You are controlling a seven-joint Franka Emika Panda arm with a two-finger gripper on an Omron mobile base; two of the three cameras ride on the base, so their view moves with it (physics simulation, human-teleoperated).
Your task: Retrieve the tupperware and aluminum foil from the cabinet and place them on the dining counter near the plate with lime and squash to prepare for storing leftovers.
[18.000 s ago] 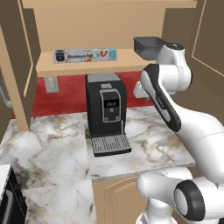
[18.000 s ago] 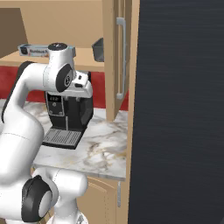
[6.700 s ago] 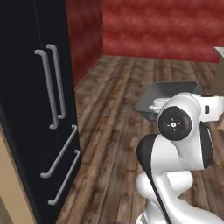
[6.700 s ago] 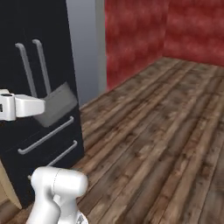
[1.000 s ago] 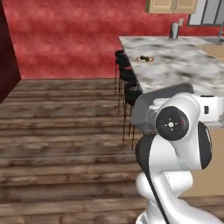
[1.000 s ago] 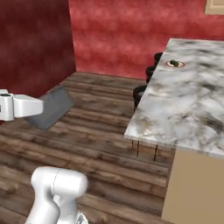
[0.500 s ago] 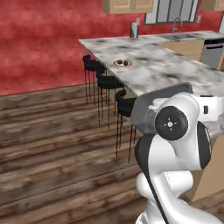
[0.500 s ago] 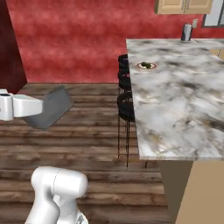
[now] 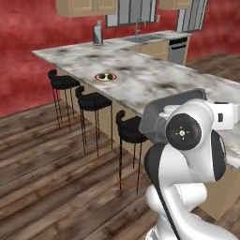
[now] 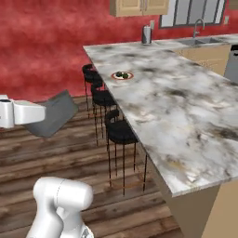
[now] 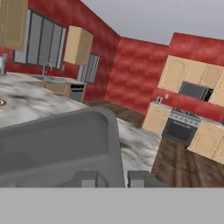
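Base has swung round in the last second: the dining counter point(image 10: 186, 121) with its black stools point(image 10: 120, 131) now fills the right half of the right base view, near corner close, where a second ago it sat further off. So the carry leg is nearly over; what's left for this item is likely closing in and reaching toward the plate point(image 10: 122, 75).

End effector point(image 11: 111, 178) is part-open, pinching the tupperware point(image 10: 52, 114) by its rim. In the hand view the fingertips point(image 11: 85, 178) straddle the near wall of the tub.

Tupperware is in the air, left of the counter, above the wood floor point(image 9: 42, 173), well apart from the plate. In the right base view it hangs tilted, one corner up. In the left base view the tupperware point(image 9: 166, 116) shows above the arm's round joint. Long axis seems to run roughly sideways to the hand, open side facing the hand camera; hard to pin down closer.

Plate sits toward the far end of the counter, near the stool-side edge. A metal canister point(image 10: 146, 34) stands at the far end.
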